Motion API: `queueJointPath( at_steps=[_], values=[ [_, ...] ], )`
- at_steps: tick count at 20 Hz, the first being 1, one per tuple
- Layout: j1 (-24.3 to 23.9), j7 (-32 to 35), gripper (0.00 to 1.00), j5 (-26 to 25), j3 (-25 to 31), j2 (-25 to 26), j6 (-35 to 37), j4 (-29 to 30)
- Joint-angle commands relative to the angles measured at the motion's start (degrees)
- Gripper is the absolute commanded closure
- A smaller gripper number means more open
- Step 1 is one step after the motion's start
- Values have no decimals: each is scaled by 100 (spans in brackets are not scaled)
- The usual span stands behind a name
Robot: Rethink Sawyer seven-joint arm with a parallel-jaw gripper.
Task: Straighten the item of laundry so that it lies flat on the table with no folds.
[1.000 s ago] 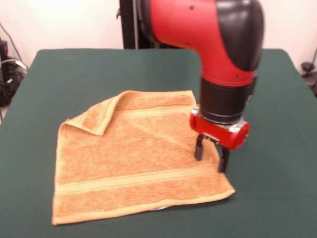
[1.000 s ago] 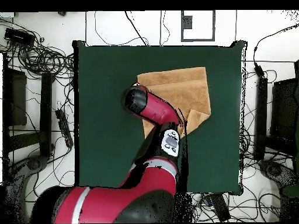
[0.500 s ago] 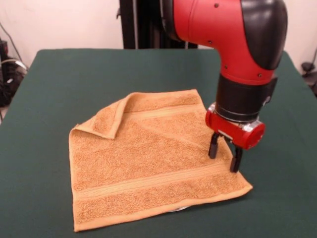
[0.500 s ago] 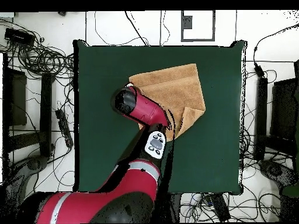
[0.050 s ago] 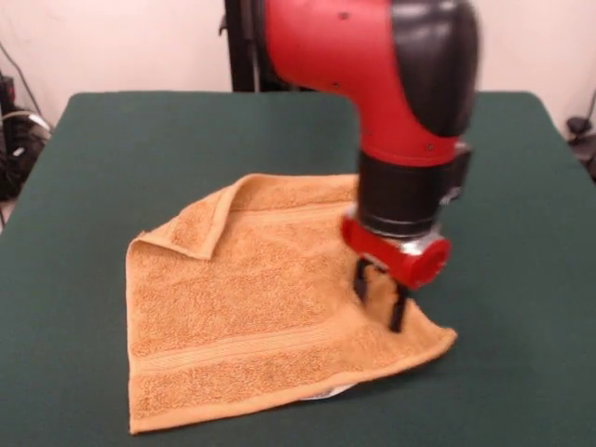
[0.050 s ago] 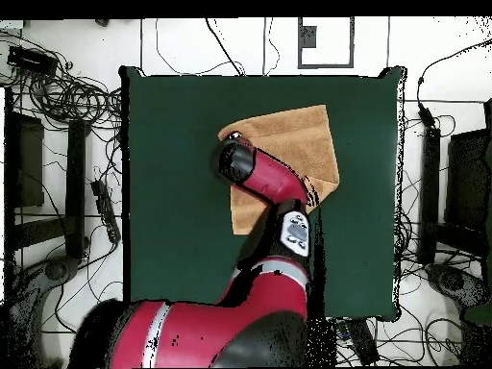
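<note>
Pincer [image 5: 380,300] on towel [image 5: 242,317], corner folded.

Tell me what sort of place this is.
Probably a robotics lab: a red arm works on a towel on a green-covered table, with cables tangled on the floor around it.

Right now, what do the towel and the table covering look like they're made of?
The towel looks like orange-tan terry cloth: a fuzzy looped pile, flat woven bands and a hemmed edge, one corner folded over. The table seems covered in smooth, matte dark green fabric, possibly felt; no weave shows. The gripper stands on the towel.
</note>
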Motion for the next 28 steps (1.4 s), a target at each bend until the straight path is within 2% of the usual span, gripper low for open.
queueJointPath(
  at_steps=[1, 6, 9, 12, 16, 19, 22, 28],
  values=[
    [-1324, -1596, 0, -1127, 853, 182, 762, -146],
    [-2032, -1891, 0, -1942, 1216, 186, 1663, -716],
    [-2336, -1811, 0, -2258, 1506, 202, 1684, -692],
    [-2486, -1691, 0, -2470, 1711, 315, 1864, -1008],
    [-2492, -1367, 0, -2643, 1829, 354, 2133, -1261],
    [-2460, -1122, 0, -2716, 1881, 299, 2231, -1242],
    [-2275, -391, 0, -2617, 1925, 540, 1570, -1051],
    [-1681, 920, 0, -2095, 1675, 1264, 1248, -1697]
  ],
)
